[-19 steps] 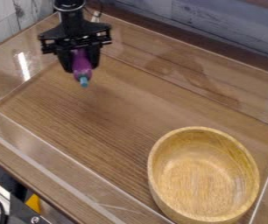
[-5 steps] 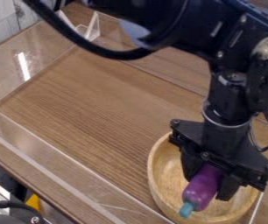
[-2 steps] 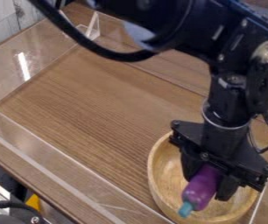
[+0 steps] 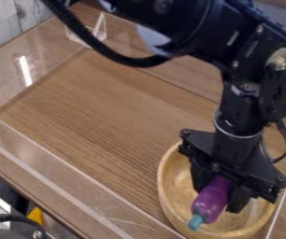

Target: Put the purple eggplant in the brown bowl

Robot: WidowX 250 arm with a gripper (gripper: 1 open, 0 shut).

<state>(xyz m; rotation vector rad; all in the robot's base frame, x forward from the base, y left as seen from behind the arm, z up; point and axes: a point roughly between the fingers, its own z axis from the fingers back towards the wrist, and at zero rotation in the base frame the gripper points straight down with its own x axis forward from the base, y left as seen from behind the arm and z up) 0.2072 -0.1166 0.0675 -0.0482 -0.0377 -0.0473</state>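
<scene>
Clamped on the purple eggplant (image 4: 216, 199), tool (image 4: 223, 198) pointing down inside the brown bowl (image 4: 173, 191), stem cap low near its front rim; risk on release: glossy toy rolling, or snagging on a finger and lifting out

We are seeing the broad wood-grain tabletop (image 4: 95, 121) lying open left of the large tan wooden bowl (image 4: 173, 191). The black gripper (image 4: 229, 189) and bulky black arm (image 4: 221, 56) are filling the room above that bowl, while clear acrylic walls (image 4: 34, 51) are fencing the edges.
</scene>
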